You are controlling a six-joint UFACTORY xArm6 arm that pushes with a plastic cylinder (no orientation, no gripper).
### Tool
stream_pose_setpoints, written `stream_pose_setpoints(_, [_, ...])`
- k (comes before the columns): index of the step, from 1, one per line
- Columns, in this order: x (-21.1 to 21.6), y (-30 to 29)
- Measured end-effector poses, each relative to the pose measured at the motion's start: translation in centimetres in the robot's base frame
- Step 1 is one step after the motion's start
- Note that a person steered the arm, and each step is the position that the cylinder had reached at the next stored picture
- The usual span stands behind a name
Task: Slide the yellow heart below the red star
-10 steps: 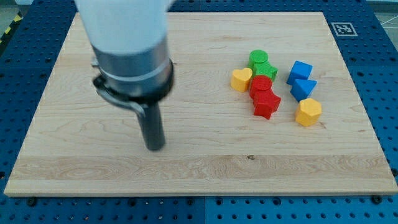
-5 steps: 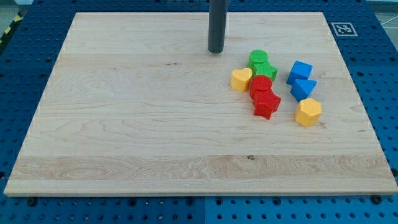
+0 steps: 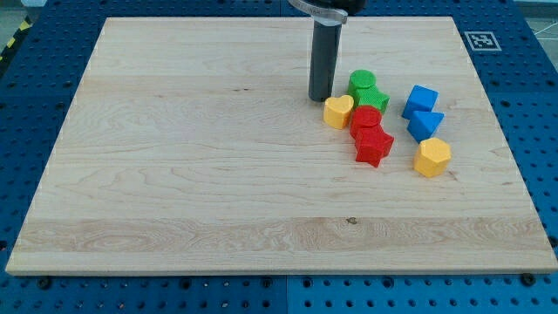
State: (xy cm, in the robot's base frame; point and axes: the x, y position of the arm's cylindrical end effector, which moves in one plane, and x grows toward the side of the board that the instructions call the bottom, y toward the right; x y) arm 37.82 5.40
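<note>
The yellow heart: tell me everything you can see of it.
The yellow heart is a small, chunky block of matte, plastic-looking yellow, lying flat on the wooden board with its heart-shaped face up and its point towards the view's bottom. It sits at the left edge of the cluster, with the red cylinder right beside it on the view's right; contact cannot be told. The red star lies lower right. My tip stands just above and left of it, close but apparently not touching.

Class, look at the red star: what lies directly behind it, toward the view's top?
A red cylinder touches the red star from behind, and a green star and green cylinder lie beyond. The star covers the red cylinder's lower edge.
</note>
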Motion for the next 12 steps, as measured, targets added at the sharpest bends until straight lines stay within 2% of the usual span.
stream_pose_setpoints(7, [1.0, 1.7])
stream_pose_setpoints(9, [5.0, 1.7])
stream_pose_setpoints(12, [14.4, 0.5])
